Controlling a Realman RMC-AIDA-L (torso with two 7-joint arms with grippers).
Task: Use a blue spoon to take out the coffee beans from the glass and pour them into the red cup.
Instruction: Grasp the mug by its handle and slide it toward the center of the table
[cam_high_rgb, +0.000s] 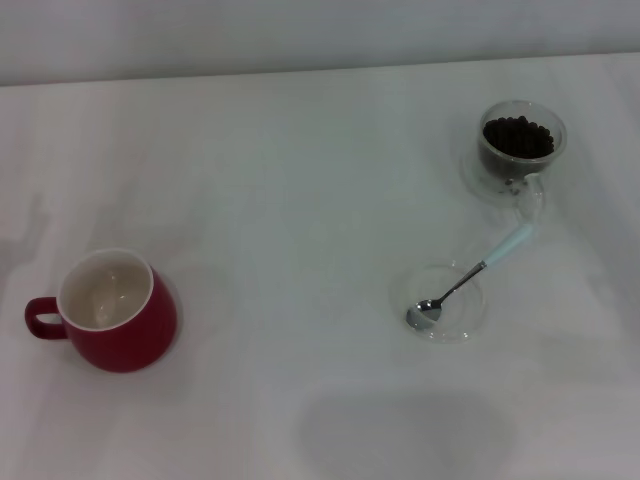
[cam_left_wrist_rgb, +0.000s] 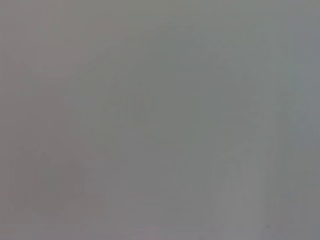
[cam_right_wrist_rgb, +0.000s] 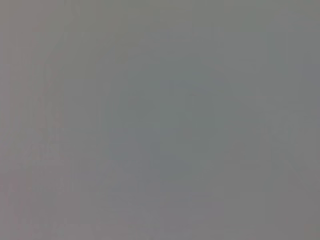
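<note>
The blue spoon (cam_high_rgb: 470, 277) lies slantwise at the right of the white table (cam_high_rgb: 300, 180), its silver bowl resting inside a shallow clear glass saucer (cam_high_rgb: 440, 303) and its pale-blue handle reaching out over the saucer's rim toward the glass (cam_high_rgb: 518, 150); the handle tip ends just beside the glass's clear handle; the glass stands upright at the far right on its round clear base and holds the coffee beans (cam_high_rgb: 518, 136), a dark heap near its rim; the red cup (cam_high_rgb: 108, 308) stands upright well apart at the near left, white interior showing, loop handle pointing left; neither gripper appears in the head view, and both wrist views show only a featureless grey field, so the state of the jaws is not visible.
</note>
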